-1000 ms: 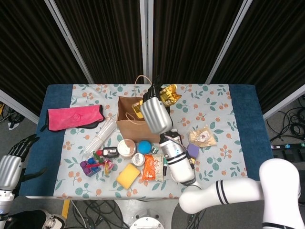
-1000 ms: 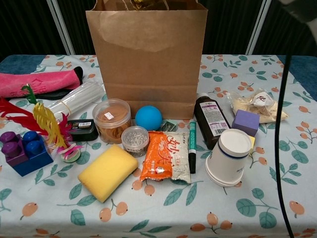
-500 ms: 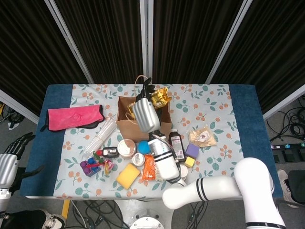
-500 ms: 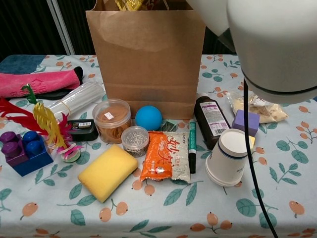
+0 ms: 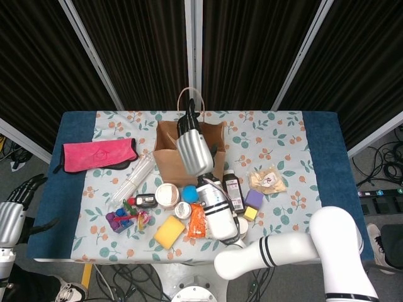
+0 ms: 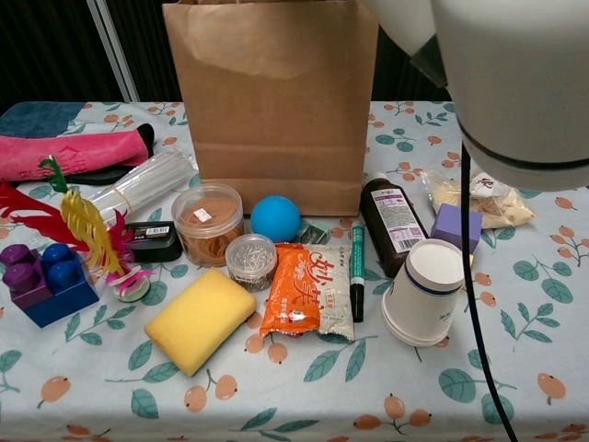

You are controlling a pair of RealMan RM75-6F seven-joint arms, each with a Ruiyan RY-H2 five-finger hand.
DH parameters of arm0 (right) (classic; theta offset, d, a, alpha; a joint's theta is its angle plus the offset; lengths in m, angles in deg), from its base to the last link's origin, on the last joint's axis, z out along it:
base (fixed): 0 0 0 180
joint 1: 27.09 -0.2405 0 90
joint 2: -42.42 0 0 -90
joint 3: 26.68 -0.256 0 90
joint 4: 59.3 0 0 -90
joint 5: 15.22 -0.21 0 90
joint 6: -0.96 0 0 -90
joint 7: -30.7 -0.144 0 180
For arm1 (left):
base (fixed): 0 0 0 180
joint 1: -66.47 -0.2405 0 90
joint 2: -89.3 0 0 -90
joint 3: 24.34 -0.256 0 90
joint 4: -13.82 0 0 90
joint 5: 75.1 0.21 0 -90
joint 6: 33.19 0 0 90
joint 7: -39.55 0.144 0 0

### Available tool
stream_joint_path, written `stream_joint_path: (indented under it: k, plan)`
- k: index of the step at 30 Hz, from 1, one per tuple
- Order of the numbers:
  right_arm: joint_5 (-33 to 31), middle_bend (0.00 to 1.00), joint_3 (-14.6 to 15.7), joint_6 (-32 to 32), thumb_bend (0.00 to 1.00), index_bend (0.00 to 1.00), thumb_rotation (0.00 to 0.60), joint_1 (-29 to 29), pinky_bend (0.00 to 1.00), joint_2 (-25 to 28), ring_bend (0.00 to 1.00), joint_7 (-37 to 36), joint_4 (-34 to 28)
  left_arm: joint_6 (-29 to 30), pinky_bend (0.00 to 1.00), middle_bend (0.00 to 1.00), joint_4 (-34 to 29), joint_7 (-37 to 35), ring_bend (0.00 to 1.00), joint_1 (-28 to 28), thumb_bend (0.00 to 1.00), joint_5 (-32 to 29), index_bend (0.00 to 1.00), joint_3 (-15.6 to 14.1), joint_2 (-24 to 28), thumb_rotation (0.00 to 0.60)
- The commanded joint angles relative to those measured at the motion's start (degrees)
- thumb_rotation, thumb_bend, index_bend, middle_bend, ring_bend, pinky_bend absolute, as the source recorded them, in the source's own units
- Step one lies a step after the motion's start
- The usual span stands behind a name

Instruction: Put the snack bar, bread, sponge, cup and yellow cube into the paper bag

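The brown paper bag point(image 5: 165, 165) point(image 6: 271, 101) stands upright at the table's middle. My right hand point(image 5: 191, 141) hangs over its open mouth, dark fingers pointing level toward the far rim; its grasp is hidden and no snack bar shows. The yellow sponge point(image 5: 169, 231) point(image 6: 200, 319) lies near the front edge. Right of my arm sit the white cup point(image 6: 423, 293), the yellow cube point(image 5: 250, 212) and the bagged bread point(image 5: 267, 180) point(image 6: 479, 198). My left hand point(image 5: 14, 211) hangs off the table's left side, fingers apart, holding nothing.
My right arm point(image 6: 515, 83) crosses the table's front middle. A pink cloth point(image 5: 99, 154) lies far left. Around the bag's foot are a blue ball point(image 6: 276, 219), an orange packet point(image 6: 308, 290), a brown bottle point(image 6: 393, 221), a purple cube point(image 6: 457, 226) and toy bricks point(image 6: 46, 281).
My right hand moved slightly left over the bag's mouth. The gold snack bar it held above the rim has dropped out of sight.
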Motion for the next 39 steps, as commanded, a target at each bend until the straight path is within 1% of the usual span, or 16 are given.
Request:
stream_joint_path:
  k: [1, 7, 9, 11, 13, 15, 16, 18, 20, 21, 24, 28, 30, 33, 35, 39]
  plan:
    - [0.4, 0.27, 0.3, 0.8, 0.00, 0.19, 0.600, 0.1, 0.01, 0.8, 0.12, -0.9, -1.4, 0.2, 0.22, 0.23, -0.2, 0.1, 0.18, 0.0, 0.16, 0.1, 0.20, 0.1, 0.1, 0.600]
    - [3.4, 0.27, 0.6, 4.1, 0.00, 0.18, 0.600, 2.0, 0.01, 4.7, 0.13, -4.5, -6.7, 0.4, 0.22, 0.23, -1.0, 0.7, 0.18, 0.1, 0.16, 0.4, 0.20, 0.0, 0.5, 0.600]
    - [4.6, 0.28, 0.7, 6.0, 0.00, 0.19, 0.600, 4.0, 0.01, 7.7, 0.13, -6.7, -9.4, 0.5, 0.22, 0.23, -1.4, 1.1, 0.18, 0.1, 0.16, 0.7, 0.20, -0.1, 0.7, 0.600]
    - [4.4, 0.28, 0.8, 7.3, 0.00, 0.19, 0.600, 7.0, 0.01, 10.9, 0.13, -9.7, -12.0, 0.5, 0.22, 0.23, -1.7, 1.4, 0.18, 0.1, 0.16, 0.8, 0.20, -0.1, 0.8, 0.600]
    - [2.8, 0.28, 0.9, 7.6, 0.00, 0.19, 0.600, 11.9, 0.02, 15.1, 0.13, -15.9, -15.3, 0.5, 0.22, 0.23, -2.1, 1.6, 0.18, 0.2, 0.16, 1.0, 0.20, -0.2, 0.9, 0.600]
    - [2.5, 0.28, 2.8, 5.1, 0.00, 0.19, 0.600, 17.6, 0.02, 20.1, 0.13, -24.2, -17.5, 0.4, 0.22, 0.23, -2.3, 2.0, 0.18, 0.2, 0.16, 1.2, 0.20, -0.4, 0.9, 0.600]
    - [3.2, 0.28, 4.0, 3.1, 0.00, 0.19, 0.600, 20.2, 0.02, 22.3, 0.13, -29.0, -17.8, 0.3, 0.22, 0.23, -2.4, 2.2, 0.18, 0.3, 0.16, 1.3, 0.20, -0.5, 0.9, 0.600]
    - [5.3, 0.28, 6.5, -2.4, 0.00, 0.20, 0.600, 26.2, 0.02, 26.2, 0.13, -42.2, -17.2, 0.0, 0.22, 0.23, -2.6, 2.6, 0.18, 0.4, 0.16, 1.4, 0.20, -0.7, 0.7, 0.600]
    - [6.9, 0.28, 8.8, -8.7, 0.00, 0.20, 0.600, 31.0, 0.02, 28.7, 0.13, -54.9, -15.0, -0.4, 0.22, 0.23, -2.8, 3.2, 0.18, 0.5, 0.16, 1.6, 0.20, -0.9, 0.6, 0.600]
    - [7.6, 0.27, 9.7, -11.3, 0.00, 0.20, 0.600, 32.6, 0.02, 29.3, 0.13, -59.3, -13.5, -0.5, 0.22, 0.23, -2.9, 3.5, 0.18, 0.6, 0.16, 1.7, 0.20, -0.9, 0.6, 0.600]
    - [10.3, 0.26, 12.5, -18.9, 0.00, 0.20, 0.600, 35.8, 0.01, 29.4, 0.11, -70.3, -7.1, -0.6, 0.22, 0.23, -3.2, 4.5, 0.18, 0.9, 0.16, 2.3, 0.20, -1.1, 0.4, 0.600]
    - [11.7, 0.20, 14.5, -30.2, 0.00, 0.18, 0.600, 37.6, 0.00, 27.2, 0.05, -82.5, 1.1, -0.7, 0.22, 0.23, -3.6, 5.7, 0.18, 1.0, 0.16, 2.6, 0.20, -1.2, 0.3, 0.600]
    - [12.6, 0.17, 15.4, -34.1, 0.00, 0.15, 0.600, 37.6, 0.00, 25.7, 0.01, -85.3, 5.3, -0.9, 0.22, 0.23, -3.7, 6.1, 0.18, 1.0, 0.16, 2.5, 0.20, -1.3, 0.3, 0.600]
    - [13.9, 0.14, 16.4, -38.5, 0.00, 0.13, 0.600, 37.3, 0.00, 22.7, 0.00, -88.1, 11.4, -1.1, 0.22, 0.23, -3.7, 6.6, 0.18, 1.0, 0.16, 2.3, 0.20, -1.4, 0.4, 0.600]
    - [15.2, 0.14, 16.5, -40.0, 0.00, 0.13, 0.600, 37.2, 0.00, 20.8, 0.00, -89.8, 14.6, -1.2, 0.22, 0.23, -3.8, 6.8, 0.18, 0.9, 0.16, 2.0, 0.20, -1.3, 0.6, 0.600]
    - [16.4, 0.14, 16.7, -41.1, 0.00, 0.13, 0.600, 36.9, 0.00, 18.7, 0.00, -90.5, 18.0, -1.6, 0.22, 0.23, -3.8, 7.1, 0.18, 1.0, 0.16, 1.6, 0.20, -1.3, 0.6, 0.600]
